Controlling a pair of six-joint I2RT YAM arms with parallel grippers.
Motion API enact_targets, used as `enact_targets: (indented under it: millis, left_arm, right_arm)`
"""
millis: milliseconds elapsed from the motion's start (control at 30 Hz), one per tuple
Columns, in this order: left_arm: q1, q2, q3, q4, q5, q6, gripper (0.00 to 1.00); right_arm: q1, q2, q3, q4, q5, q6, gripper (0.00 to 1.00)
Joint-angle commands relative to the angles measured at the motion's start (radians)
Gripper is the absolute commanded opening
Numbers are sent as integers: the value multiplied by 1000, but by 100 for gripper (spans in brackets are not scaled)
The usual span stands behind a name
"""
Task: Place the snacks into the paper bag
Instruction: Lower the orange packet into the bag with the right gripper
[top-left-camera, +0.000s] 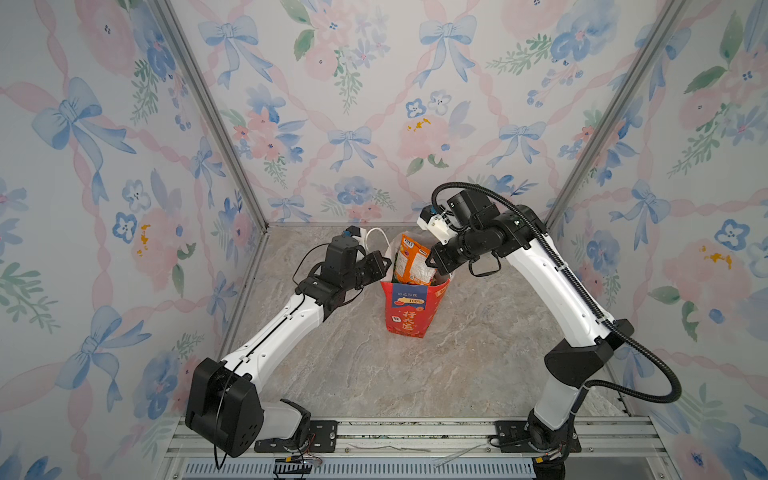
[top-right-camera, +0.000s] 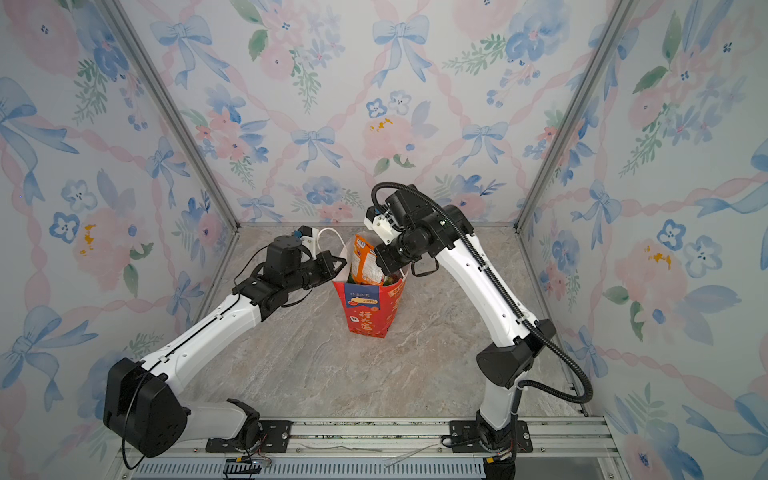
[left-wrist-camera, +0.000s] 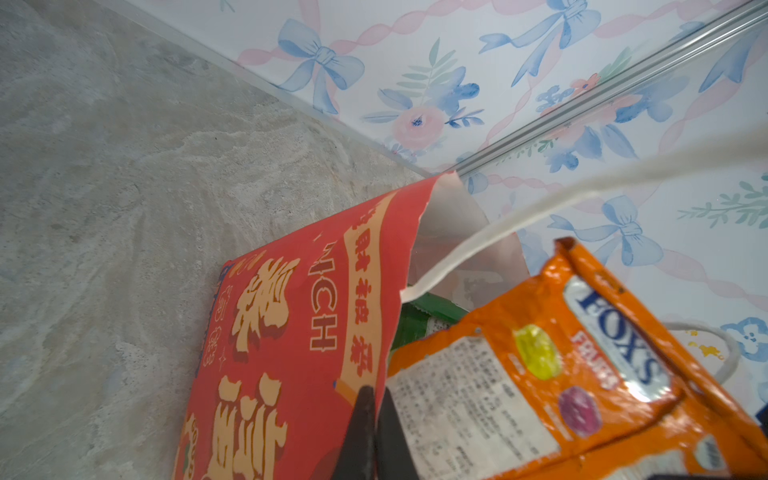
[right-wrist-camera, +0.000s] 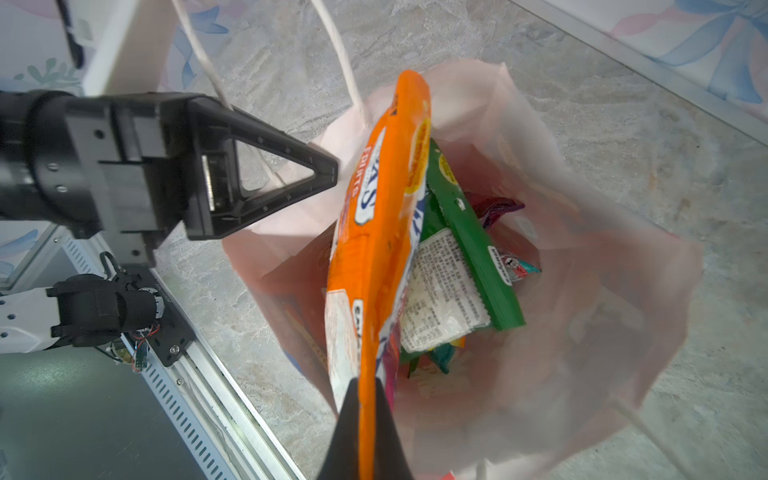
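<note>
The right jaws clench the orange packet (top-left-camera: 409, 262), upright and half inside the paper bag (top-left-camera: 409, 316); left jaws grasp its rim.

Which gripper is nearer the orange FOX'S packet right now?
Right. The right gripper is clamped on the orange FOX'S packet, partly inside the paper bag; the left gripper pinches the bag's rim beside it.

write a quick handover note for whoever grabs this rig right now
Grippers: left gripper shut on the paper bag rim, bag upright and open. The right gripper is shut on the orange FOX'S packet, which is partly in the bag mouth with its top sticking out.
Done: green packet and other snacks lie inside; no packets show on the table.
Left: lower and release the orange packet, then let go of the bag.
</note>
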Motion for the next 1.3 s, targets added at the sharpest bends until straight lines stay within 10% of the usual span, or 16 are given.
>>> enact_targets:
  millis: [0, 333, 767, 1267]
  left_arm:
    - [13, -29, 20, 92, 33, 8, 0]
    - [20, -32, 14, 93, 33, 5, 0]
    - [20, -33, 10, 91, 34, 0, 0]
    - [19, -41, 3, 92, 35, -1, 0]
  right_arm:
    - [1, 22, 56, -31, 66, -11, 3]
    - [4, -7, 154, 15, 146, -16, 34]
    - [54, -120, 74, 152, 59, -9, 33]
    - [47, -231, -396, 530, -217, 213, 33]
